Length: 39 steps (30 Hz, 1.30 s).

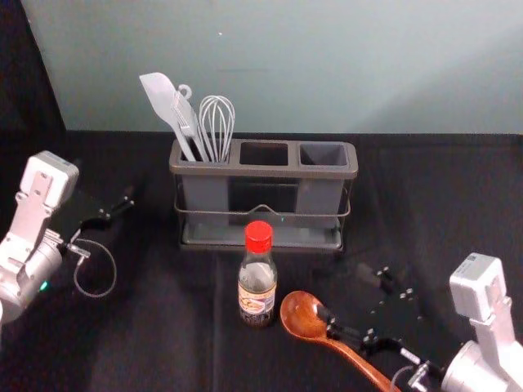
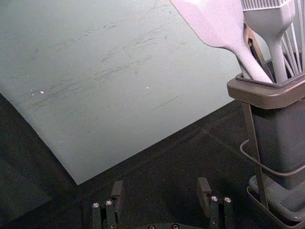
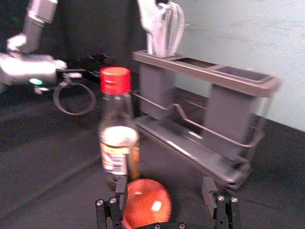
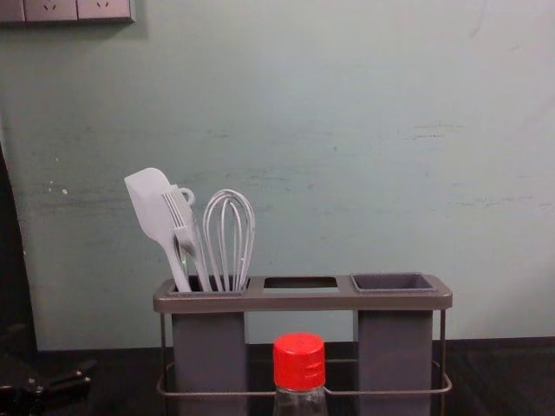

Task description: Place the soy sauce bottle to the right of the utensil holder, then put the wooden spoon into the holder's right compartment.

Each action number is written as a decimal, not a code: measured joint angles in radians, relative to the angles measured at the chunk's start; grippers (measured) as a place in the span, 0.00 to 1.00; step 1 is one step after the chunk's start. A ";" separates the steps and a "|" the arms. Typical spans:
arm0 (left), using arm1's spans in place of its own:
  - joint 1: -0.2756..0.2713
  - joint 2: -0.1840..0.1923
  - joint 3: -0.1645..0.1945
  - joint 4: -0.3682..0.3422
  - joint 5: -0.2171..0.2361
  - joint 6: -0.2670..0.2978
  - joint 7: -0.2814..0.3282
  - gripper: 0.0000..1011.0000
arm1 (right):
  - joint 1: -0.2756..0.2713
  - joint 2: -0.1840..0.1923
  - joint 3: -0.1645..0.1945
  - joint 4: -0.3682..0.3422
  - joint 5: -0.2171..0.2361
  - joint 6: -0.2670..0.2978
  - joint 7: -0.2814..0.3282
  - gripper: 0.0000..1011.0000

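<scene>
Utensil holder (image 1: 245, 171) sits upright toward the back of the black-covered table (image 1: 155, 335): brown-grey frame, wire rail round it, tray base at the bottom.

Left compartment (image 1: 206, 196): grey cup, loaded. Spatula (image 1: 159, 94) leans out to the left, brush-like tool (image 4: 185, 230) beside it, whisk (image 1: 217, 122) on the right side of the same cup, loops up.

Middle slot (image 1: 264, 171): rectangular opening in the frame, background visible through it in the chest view.

Right compartment (image 1: 319, 194): grey cup, mouth open, inner walls visible.

Soy sauce bottle (image 1: 257, 282): upright, red cap on, label facing front, dark contents at the bottom. Stands just in front of the holder, about mid-width, so not to its right.

Wooden spoon (image 1: 304, 317): flat on the table, bowl just beside the bottle on the right, handle angled toward the front edge, right side. Outside the holder.

Right gripper (image 1: 346, 296): low, front right of the holder, over the spoon's neck end. Jaws wide; in its wrist view the bowl is partly behind one finger and partly in the gap. Not clamped. Contact with the spoon: can't tell.

Left gripper (image 1: 119, 204): off to the left of the holder, well apart from bottle and spoon. Jaws wide, nothing gripped.
</scene>
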 joint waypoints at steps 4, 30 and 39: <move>0.000 0.000 0.000 0.000 0.000 0.000 0.000 0.99 | 0.004 -0.027 -0.014 0.014 0.020 -0.008 0.047 0.99; 0.000 0.000 0.000 0.000 0.000 0.000 0.000 0.99 | 0.014 -0.047 -0.015 0.013 0.012 0.049 0.049 0.99; 0.000 0.000 0.000 0.000 0.000 0.000 0.000 0.99 | 0.051 -0.033 -0.034 -0.104 -0.047 0.399 -0.021 0.99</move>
